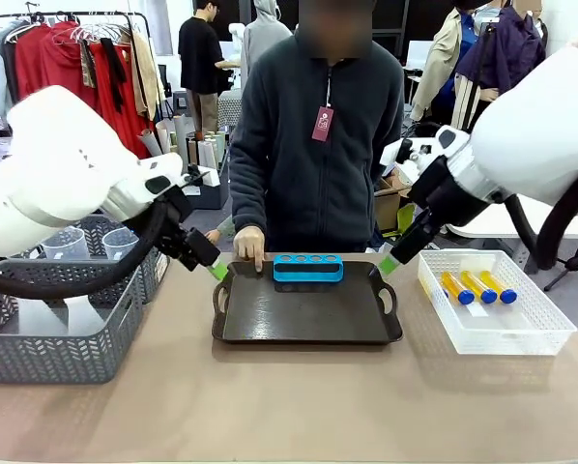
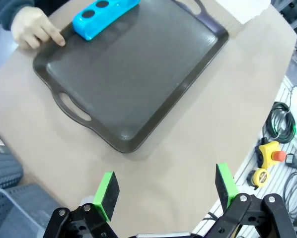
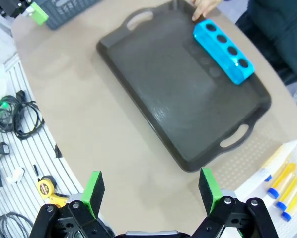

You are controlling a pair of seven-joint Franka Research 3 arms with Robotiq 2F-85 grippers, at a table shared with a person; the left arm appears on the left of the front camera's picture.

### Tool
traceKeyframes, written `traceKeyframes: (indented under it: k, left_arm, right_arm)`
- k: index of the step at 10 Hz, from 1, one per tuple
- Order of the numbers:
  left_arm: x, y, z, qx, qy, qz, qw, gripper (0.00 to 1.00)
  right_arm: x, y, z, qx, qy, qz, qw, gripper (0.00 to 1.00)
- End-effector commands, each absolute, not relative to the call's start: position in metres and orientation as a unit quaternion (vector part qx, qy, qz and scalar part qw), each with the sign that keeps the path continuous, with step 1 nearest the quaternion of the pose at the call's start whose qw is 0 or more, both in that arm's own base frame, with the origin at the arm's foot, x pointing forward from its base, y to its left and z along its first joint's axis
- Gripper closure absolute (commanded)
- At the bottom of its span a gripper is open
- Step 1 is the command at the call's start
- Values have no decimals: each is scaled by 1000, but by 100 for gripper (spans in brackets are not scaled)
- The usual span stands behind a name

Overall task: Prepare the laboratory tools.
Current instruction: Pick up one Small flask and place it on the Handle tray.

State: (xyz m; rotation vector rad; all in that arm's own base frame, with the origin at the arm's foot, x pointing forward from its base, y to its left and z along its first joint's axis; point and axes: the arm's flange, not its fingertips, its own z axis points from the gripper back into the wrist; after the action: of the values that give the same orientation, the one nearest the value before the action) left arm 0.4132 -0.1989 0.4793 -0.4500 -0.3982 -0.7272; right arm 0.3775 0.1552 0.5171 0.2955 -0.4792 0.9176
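The small amber-filled tubes with blue caps (image 1: 479, 287) are lying on their sides, side by side, in the white perforated plastic basket (image 1: 550, 333) at the robot's right on the tan desk (image 1: 270, 406). Three are showing plainly; a fourth cannot be confirmed. Each tube is likely to handle as a light, stiff, smooth cylinder that rolls and slips easily. The best hold is probably across the amber barrel just behind the cap, with moderate force, since the wall may be fragile.

The clear measuring beaker (image 1: 67, 244) is standing upright in the grey slatted basket (image 1: 38, 353) at the robot's left, with a second clear cup (image 1: 120, 242) beside it; no handle can be made out. A pale body in the nearer grey basket is probably the translucent white conical flask (image 1: 76, 314). Both vessels are probably light and thin-walled: take the beaker at its rim or handle, the flask at its neck.

The dark brown rectangular tray (image 1: 299, 319) is sitting mid-desk, carrying the blue four-hole rack (image 1: 308, 268) at its far edge, with all four holes empty. A person's hand (image 1: 249, 246) is pressing a fingertip near the tray's far left corner, just beside the rack.

The left jaws are hanging released and empty near the tray's left side. The right jaws, likewise released and empty, are hanging between the tray and the white basket.
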Motion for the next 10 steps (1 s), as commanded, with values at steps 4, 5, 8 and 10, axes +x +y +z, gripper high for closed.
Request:
traceKeyframes:
  k: [4,5,8,10]
  left_arm:
    - [395,-188,497,-188,-238,-377,875,0]
    - [401,-191,490,-182,-255,-357,880,0]
    - [399,-192,501,-203,-220,-371,879,0]
    - [398,-195,500,-199,-228,-371,878,0]
  right_arm:
    - [379,140,540,153,-256,440,847,0]
    - [379,142,538,154,-262,436,847,0]
    - [378,144,535,141,-247,432,856,0]
    - [377,145,536,139,-248,432,856,0]
